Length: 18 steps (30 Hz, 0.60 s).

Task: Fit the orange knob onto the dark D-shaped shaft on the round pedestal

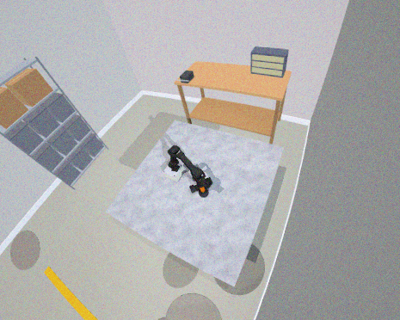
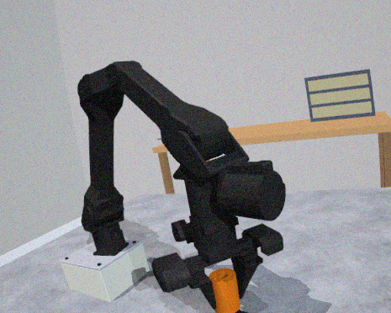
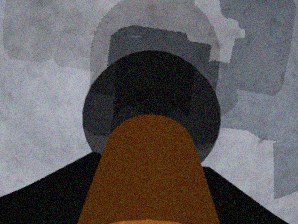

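Observation:
The orange knob [image 1: 202, 189] [image 2: 226, 286] [image 3: 150, 185] is upright between the two fingers of my gripper [image 2: 227, 296] [image 3: 149, 169], which is shut on it. The knob is over the dark round pedestal [image 1: 204, 194] [image 3: 155, 75]. In the wrist view the pedestal's dark disc shows around the knob's far end. In the exterior view the pedestal is almost wholly below the frame edge. The shaft is hidden, and so is the knob's hole. The frames do not show whether the knob's lower end touches the pedestal.
The arm's pale base block [image 1: 174, 173] [image 2: 85, 281] stands on the marbled grey surface [image 1: 158, 206] [image 2: 344, 252], behind the gripper. A wooden bench [image 1: 227, 79] [image 2: 272, 133] with a drawer box [image 1: 268, 62] [image 2: 340, 96] stands at the back. A shelf rack [image 1: 72, 187] is at the left.

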Tool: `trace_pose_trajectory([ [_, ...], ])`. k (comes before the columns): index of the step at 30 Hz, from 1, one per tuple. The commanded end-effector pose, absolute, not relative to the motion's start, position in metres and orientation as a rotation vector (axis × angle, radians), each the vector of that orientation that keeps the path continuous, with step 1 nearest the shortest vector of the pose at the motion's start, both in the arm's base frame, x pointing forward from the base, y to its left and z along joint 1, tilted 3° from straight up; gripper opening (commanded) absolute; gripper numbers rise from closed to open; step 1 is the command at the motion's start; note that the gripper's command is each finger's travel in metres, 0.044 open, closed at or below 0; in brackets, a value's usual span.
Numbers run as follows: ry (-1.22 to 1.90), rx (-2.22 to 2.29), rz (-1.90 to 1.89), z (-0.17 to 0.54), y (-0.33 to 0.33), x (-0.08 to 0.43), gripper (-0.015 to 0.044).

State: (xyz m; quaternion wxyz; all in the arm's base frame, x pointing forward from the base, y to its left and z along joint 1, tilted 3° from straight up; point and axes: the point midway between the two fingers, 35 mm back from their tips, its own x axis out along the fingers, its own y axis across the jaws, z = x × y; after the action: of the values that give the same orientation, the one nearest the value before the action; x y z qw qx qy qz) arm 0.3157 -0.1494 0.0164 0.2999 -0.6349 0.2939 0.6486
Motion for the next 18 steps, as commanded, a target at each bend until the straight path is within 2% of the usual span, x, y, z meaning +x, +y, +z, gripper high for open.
trace_pose_trajectory([
  [1, 0.778, -1.696, 1.721, 0.0165, -0.1503, 0.3172, 0.0000],
  [10, 0.772, -1.702, 1.727, 0.0213, -0.1505, 0.3180, 0.0000],
  [18, 0.615, -1.832, 1.857, 0.0185, -0.1493, 0.3163, 0.0000],
])
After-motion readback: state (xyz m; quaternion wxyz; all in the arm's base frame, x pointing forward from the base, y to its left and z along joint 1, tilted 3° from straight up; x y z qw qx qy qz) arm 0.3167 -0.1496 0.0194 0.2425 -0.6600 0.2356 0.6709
